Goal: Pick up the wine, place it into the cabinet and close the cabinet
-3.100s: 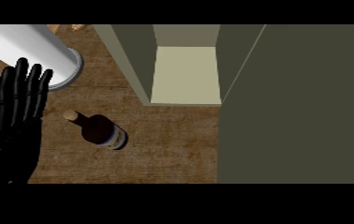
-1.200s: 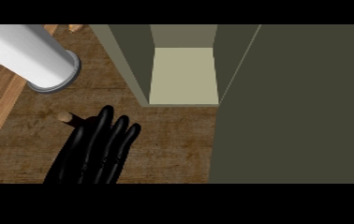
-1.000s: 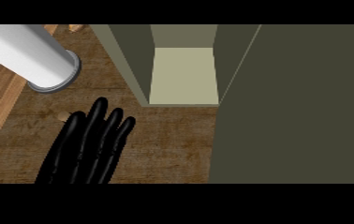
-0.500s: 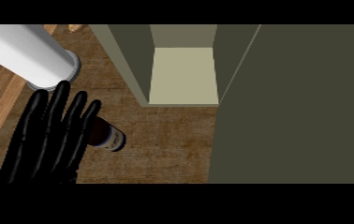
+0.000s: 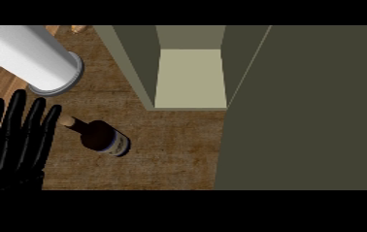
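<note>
The wine bottle is dark, with a tan cork end and a pale label. It stands on the wooden counter, left of the cabinet. My left hand shows at the view's left edge, fingers straight and pointing up the picture. It is open and sits just left of the bottle; its fingertips reach close to the cork end, and I cannot tell whether they touch it. The olive cabinet stands open, showing a pale inner shelf. Its door fills the right side. My right hand is out of view.
A large pale grey cylinder lies slanted across the upper left, above my hand and the bottle. The cabinet's left wall rises right of the bottle. Bare wood runs between the bottle and the open door.
My left hand, which lay over the bottle about a second ago, has slid left to the view's edge. The bottle now shows in full at the same spot.
</note>
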